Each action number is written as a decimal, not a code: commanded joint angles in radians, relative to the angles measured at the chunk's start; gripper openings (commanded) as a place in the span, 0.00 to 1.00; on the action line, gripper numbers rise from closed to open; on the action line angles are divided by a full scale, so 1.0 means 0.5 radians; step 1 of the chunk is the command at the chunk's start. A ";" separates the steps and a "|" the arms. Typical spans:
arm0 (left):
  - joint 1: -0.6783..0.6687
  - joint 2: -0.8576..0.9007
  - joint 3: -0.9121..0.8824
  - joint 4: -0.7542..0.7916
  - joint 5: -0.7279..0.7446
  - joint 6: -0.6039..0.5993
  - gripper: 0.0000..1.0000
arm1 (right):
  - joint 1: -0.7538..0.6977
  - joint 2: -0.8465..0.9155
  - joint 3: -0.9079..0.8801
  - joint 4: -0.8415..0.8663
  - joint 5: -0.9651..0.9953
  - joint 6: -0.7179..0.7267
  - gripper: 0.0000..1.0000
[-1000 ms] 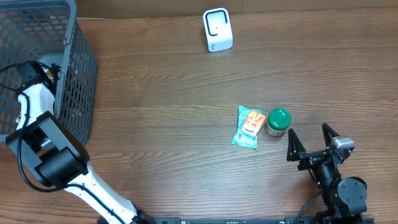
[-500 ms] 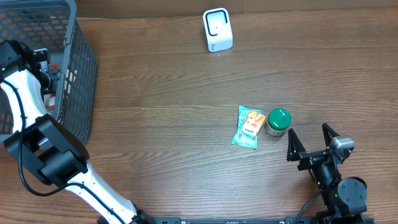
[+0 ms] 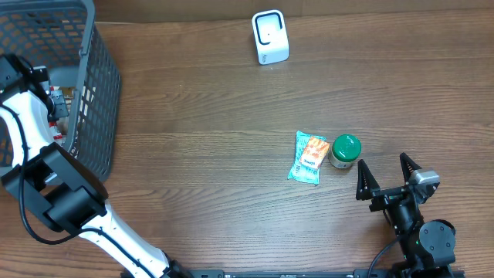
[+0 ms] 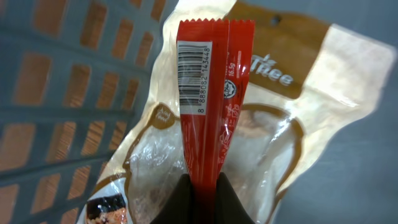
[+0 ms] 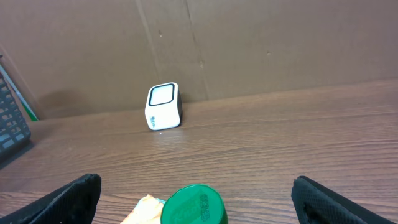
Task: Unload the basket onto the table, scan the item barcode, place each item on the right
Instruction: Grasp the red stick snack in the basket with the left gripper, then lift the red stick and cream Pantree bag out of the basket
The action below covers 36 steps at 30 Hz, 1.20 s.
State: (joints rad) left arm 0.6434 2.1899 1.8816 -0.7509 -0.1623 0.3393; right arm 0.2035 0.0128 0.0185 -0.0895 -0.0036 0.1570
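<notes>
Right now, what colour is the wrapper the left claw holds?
The wrapper is red; the left wrist view shows it best.

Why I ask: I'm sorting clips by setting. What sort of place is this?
Probably a mock shop checkout: a white box-shaped barcode scanner, a grey plastic mesh basket and a teal-and-orange snack packet.

red sachet [image 4: 208, 106]: glossy plastic film, held in the left pincer [image 4: 204, 190]
pouch [image 4: 298, 118]: shiny tan and clear plastic, beyond the pincer
basket [image 3: 96, 108]: matt grey plastic mesh
table [image 3: 201, 177]: smooth wood grain
</notes>
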 commanded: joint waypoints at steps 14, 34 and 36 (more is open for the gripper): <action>0.037 0.028 -0.160 0.129 0.053 0.008 0.87 | -0.004 -0.018 -0.021 0.011 -0.011 0.000 1.00; 0.106 0.029 -0.653 0.549 0.172 -0.098 0.94 | -0.004 -0.018 -0.021 0.011 -0.011 0.000 1.00; 0.106 0.029 -0.697 0.563 0.170 -0.096 0.58 | -0.004 -0.018 -0.021 0.011 -0.011 0.000 1.00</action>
State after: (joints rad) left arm 0.6937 2.1700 1.6005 -0.4519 -0.0616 0.3004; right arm 0.2035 0.0128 0.0181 -0.0895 -0.0032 0.1570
